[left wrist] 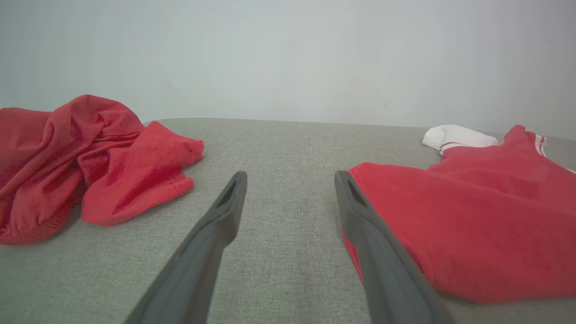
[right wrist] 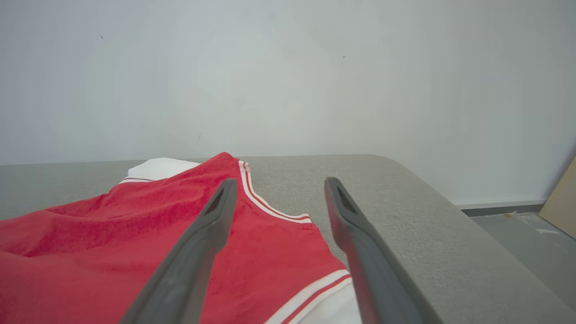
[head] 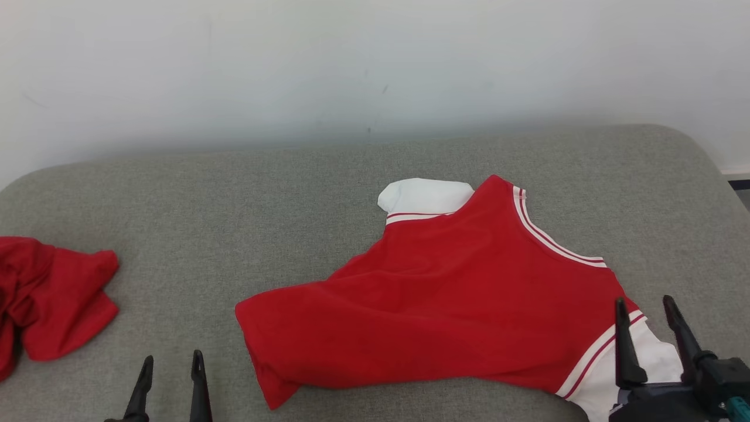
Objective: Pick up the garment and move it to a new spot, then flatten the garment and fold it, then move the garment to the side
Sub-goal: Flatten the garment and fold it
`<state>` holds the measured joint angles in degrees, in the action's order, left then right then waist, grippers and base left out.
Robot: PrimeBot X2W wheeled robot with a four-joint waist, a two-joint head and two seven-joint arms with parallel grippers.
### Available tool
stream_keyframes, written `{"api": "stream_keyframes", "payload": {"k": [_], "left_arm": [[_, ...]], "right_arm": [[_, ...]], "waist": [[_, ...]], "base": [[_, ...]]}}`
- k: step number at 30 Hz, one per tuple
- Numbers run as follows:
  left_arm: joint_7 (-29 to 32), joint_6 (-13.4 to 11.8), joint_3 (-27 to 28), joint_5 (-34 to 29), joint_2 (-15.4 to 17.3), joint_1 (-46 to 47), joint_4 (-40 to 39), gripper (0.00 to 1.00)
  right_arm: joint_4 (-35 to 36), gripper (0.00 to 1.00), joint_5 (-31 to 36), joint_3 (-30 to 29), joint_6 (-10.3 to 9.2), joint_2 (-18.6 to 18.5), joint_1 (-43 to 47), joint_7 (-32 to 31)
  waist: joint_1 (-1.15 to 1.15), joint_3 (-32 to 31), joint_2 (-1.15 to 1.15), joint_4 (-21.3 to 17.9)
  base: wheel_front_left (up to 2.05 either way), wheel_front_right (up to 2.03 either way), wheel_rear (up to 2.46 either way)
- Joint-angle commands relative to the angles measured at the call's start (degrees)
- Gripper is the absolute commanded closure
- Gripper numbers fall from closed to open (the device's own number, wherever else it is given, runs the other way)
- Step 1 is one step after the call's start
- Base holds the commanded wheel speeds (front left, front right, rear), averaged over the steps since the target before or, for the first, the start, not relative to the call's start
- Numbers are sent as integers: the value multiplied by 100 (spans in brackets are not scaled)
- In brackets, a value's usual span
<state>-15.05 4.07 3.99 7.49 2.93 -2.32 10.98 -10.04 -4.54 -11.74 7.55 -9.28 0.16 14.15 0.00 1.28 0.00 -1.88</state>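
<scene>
The garment point(head: 445, 293) is a red shirt with white sleeves and white-striped trim. It lies spread on the grey padded table point(head: 234, 193), right of centre, with one white sleeve at the far side and one at the near right. My right gripper point(head: 643, 299) is open over that near white sleeve, with nothing between its fingers. In the right wrist view the gripper point(right wrist: 280, 180) points level, well above the table, by the near white sleeve. My left gripper point(head: 173, 355) is open at the near edge, just left of the garment's hem point(left wrist: 486, 216); grey table shows between its fingers point(left wrist: 290, 173).
A second red cloth point(head: 53, 299) lies crumpled at the table's left edge, also in the left wrist view point(left wrist: 90, 162). A pale wall stands behind the table. Past the rounded right edge are grey floor point(right wrist: 517, 234) and a brown board point(right wrist: 562, 202).
</scene>
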Motion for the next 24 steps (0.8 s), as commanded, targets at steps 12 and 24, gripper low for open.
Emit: {"api": "stream_keyframes", "payload": {"k": [12, 24], "left_arm": [[-19, 148, -448, 43, -8, 105, 337, 0], [-19, 329, -1038, 257, -5, 485, 1443, 0]], "right_arm": [[166, 0, -348, 1133, -14, 242, 25, 111], [219, 0, -428, 1273, -14, 235, -90, 111]], "waist": [[0, -24, 0, 75], [0, 136, 0, -81]], "base": [[0, 0, 0], [0, 0, 0]]}}
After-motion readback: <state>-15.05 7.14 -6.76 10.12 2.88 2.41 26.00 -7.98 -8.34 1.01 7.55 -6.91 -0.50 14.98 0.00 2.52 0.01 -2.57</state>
